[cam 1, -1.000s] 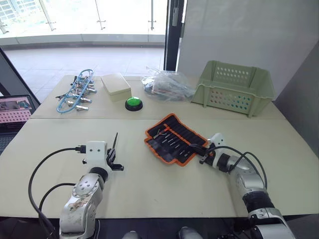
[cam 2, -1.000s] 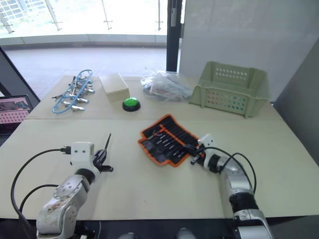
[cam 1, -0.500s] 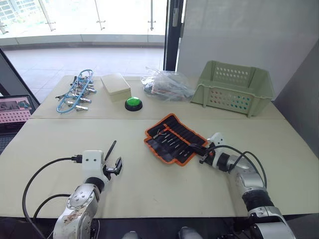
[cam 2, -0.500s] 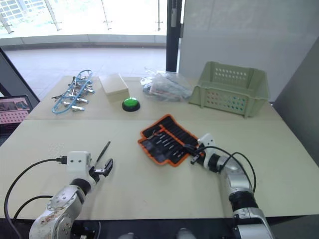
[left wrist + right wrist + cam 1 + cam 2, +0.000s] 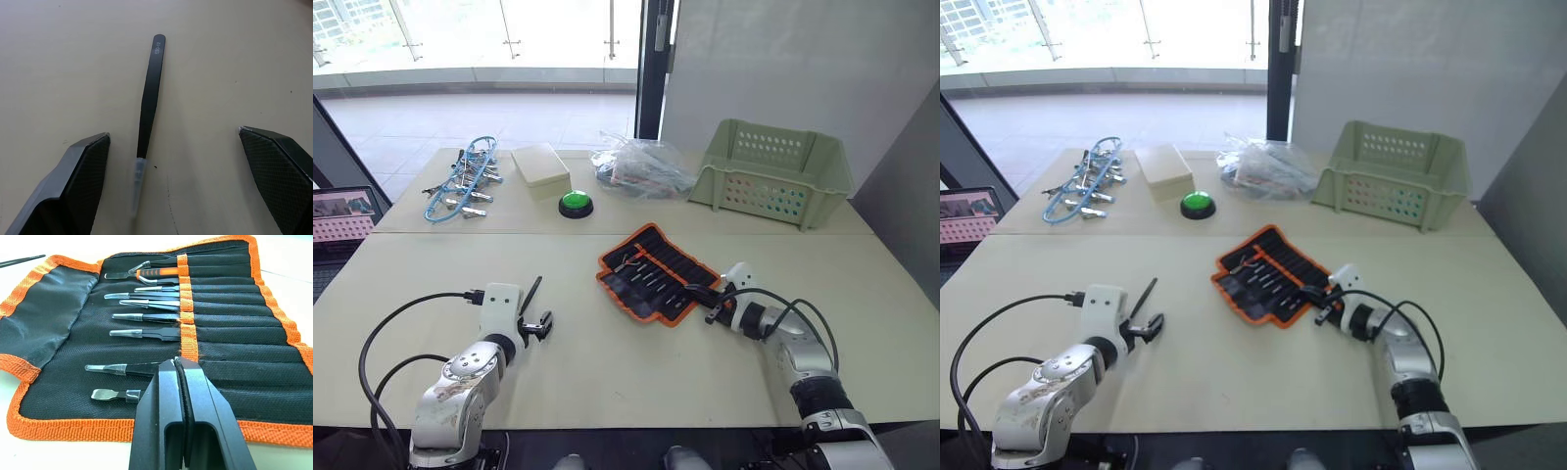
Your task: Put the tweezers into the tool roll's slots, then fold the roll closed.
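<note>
The tool roll (image 5: 656, 274) lies open in the middle of the table, black with orange edging. Several tweezers (image 5: 146, 318) sit tucked in its slots (image 5: 230, 313). My right gripper (image 5: 176, 363) is shut with nothing between its fingers, its tips resting over the roll's near edge by the orange band. One loose black tweezers (image 5: 149, 98) lies flat on the table at the left. My left gripper (image 5: 173, 132) is open around it, one finger on each side and neither touching it.
At the back stand a green plastic basket (image 5: 771, 171), a crumpled plastic bag (image 5: 641, 166), a green button (image 5: 575, 203), a beige box (image 5: 540, 164) and silver clips with blue cables (image 5: 460, 186). A laptop screen (image 5: 342, 215) sits beyond the table's left edge.
My left gripper has opened and let go of the tweezers, which stood upright in it and now lie on the table. The left arm shifted slightly. The right arm has not moved.
</note>
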